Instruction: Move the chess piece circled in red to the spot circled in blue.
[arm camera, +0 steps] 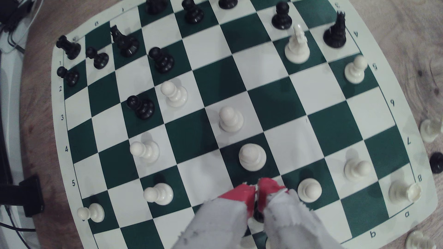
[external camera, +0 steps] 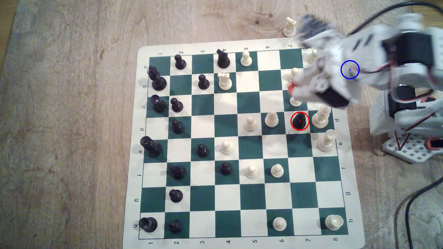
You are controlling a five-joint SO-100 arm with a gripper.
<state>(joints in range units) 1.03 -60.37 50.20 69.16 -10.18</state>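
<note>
Half-hidden between the hand's [arm camera: 256,189] red-tipped fingers [arm camera: 239,195]: a dark piece [arm camera: 259,214].

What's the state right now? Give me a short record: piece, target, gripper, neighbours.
piece: black piece, upright on a white square of the board, red-ringed, untouched
target: blue ring, off the board, drawn over the arm; wood beneath hidden
gripper: gripper red tips nearly touching; blurred in the exterior view, above the piece in that picture
neighbours: white pieces on both sides, white pawn and taller white piece
</note>
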